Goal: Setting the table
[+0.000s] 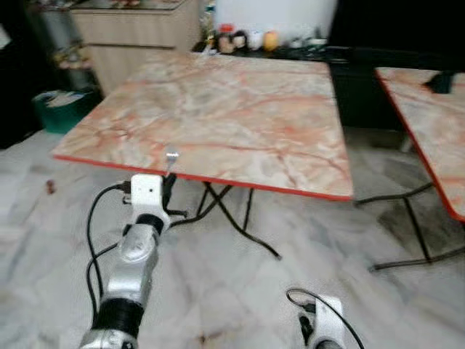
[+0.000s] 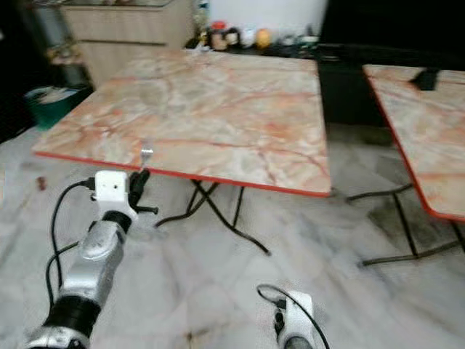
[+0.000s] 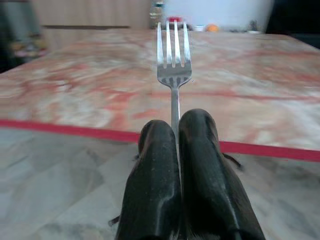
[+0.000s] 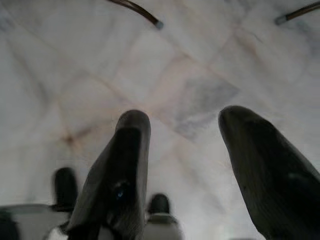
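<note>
A silver fork (image 3: 173, 55) lies about level, tines forward, clamped by its handle between the two black fingers (image 3: 155, 180) of my left gripper (image 1: 169, 182). That gripper is raised just in front of the near red edge of the pink marble-patterned table (image 1: 232, 116), and the fork's tines (image 1: 171, 155) reach a little above the tabletop. My right gripper (image 4: 182, 125) hangs low at my side, open, pointing down at the pale marble floor (image 4: 175, 75) with nothing between its fingers.
A second marble-patterned table (image 1: 429, 123) stands at the right with a dark object (image 1: 441, 81) on it. Black folding legs (image 1: 240, 218) cross under the near table. Behind are a wooden cabinet (image 1: 138, 33), a dark counter with small jars (image 1: 247, 38) and a green bin (image 1: 58, 109).
</note>
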`<state>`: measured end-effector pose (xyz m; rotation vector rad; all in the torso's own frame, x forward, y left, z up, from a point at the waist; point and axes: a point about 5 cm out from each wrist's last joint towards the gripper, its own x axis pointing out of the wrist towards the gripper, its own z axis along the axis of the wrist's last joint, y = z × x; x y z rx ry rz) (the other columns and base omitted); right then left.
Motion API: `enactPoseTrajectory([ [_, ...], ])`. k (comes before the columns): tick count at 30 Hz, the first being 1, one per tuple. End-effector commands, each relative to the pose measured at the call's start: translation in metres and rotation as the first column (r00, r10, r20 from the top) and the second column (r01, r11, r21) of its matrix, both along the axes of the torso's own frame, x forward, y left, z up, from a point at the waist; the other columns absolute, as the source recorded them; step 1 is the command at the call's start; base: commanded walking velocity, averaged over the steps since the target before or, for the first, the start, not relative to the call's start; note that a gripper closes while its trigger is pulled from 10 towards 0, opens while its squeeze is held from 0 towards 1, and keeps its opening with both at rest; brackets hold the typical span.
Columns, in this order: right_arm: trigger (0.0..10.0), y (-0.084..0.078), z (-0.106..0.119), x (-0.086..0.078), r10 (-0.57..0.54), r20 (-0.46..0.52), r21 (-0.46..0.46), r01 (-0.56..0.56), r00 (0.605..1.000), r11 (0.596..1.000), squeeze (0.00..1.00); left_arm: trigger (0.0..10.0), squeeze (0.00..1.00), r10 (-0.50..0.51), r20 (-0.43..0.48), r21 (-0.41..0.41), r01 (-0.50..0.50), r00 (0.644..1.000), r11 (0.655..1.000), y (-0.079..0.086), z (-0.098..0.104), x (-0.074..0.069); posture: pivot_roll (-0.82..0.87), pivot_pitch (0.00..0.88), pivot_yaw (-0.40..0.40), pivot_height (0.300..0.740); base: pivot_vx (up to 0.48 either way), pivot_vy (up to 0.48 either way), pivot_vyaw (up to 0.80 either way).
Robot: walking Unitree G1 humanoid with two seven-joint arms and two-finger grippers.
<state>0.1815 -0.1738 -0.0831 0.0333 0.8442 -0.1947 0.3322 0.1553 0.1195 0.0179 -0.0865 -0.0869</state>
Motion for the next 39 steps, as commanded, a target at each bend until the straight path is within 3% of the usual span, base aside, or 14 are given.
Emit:
enactPoseTrajectory([
  [1,10.0,0.007,0.001,0.003,0.0,0.007,0.021,-0.001,1.0,1.0,0.0,10.0,0.0,0.012,0.003,0.02,-0.012,1.0,1.0,0.006,0.0,0.0,0.03,0.0,-0.057,0.74,0.0,0.0,0.8],
  [6,10.0,0.007,0.0,0.001,-0.017,-0.002,0.031,0.017,1.0,0.999,0.0,10.0,0.0,-0.017,0.006,0.044,0.017,1.0,0.999,0.002,-0.001,0.0,0.04,0.0,-0.055,0.74,0.0,0.0,0.0],
  [8,10.0,0.0,-0.001,-0.002,-0.022,0.006,0.025,0.022,1.0,0.999,0.0,10.0,0.0,-0.035,0.011,0.07,0.035,0.999,0.997,0.0,-0.001,-0.001,0.04,0.0,-0.053,0.74,0.0,0.0,0.0],
  [9,10.0,-0.012,-0.001,-0.008,-0.033,0.021,0.018,0.033,0.999,0.999,0.0,10.0,0.0,-0.061,0.019,0.112,0.058,0.998,0.992,-0.001,-0.002,-0.003,0.04,0.0,-0.048,0.74,0.0,0.0,0.0],
  [15,10.0,-0.012,0.001,-0.005,-0.039,0.06,0.013,0.038,0.997,0.999,0.0,10.0,0.0,-0.139,0.063,0.255,0.118,0.988,0.96,-0.003,-0.002,-0.013,0.03,0.0,-0.041,0.74,0.0,0.0,0.0],
  [21,10.0,-0.013,0.001,-0.008,-0.042,0.064,0.014,0.042,0.997,0.999,0.0,10.0,0.0,-0.131,0.067,0.265,0.109,0.989,0.958,0.013,-0.005,-0.028,0.04,0.0,-0.042,0.74,0.0,0.0,0.0],
  [26,10.0,-0.013,0.0,-0.011,-0.034,0.056,0.016,0.033,0.998,0.999,0.0,10.0,0.0,-0.143,0.074,0.265,0.119,0.987,0.957,0.007,-0.007,-0.032,0.04,0.0,-0.045,0.74,0.0,-0.061,0.0],
  [39,10.0,-0.015,-0.001,-0.012,-0.049,0.052,0.023,0.048,0.997,0.999,0.0,10.0,0.0,-0.143,0.074,0.227,0.123,0.987,0.966,-0.002,-0.003,-0.024,0.01,0.0,-0.027,0.74,0.0,-0.374,0.0],
])
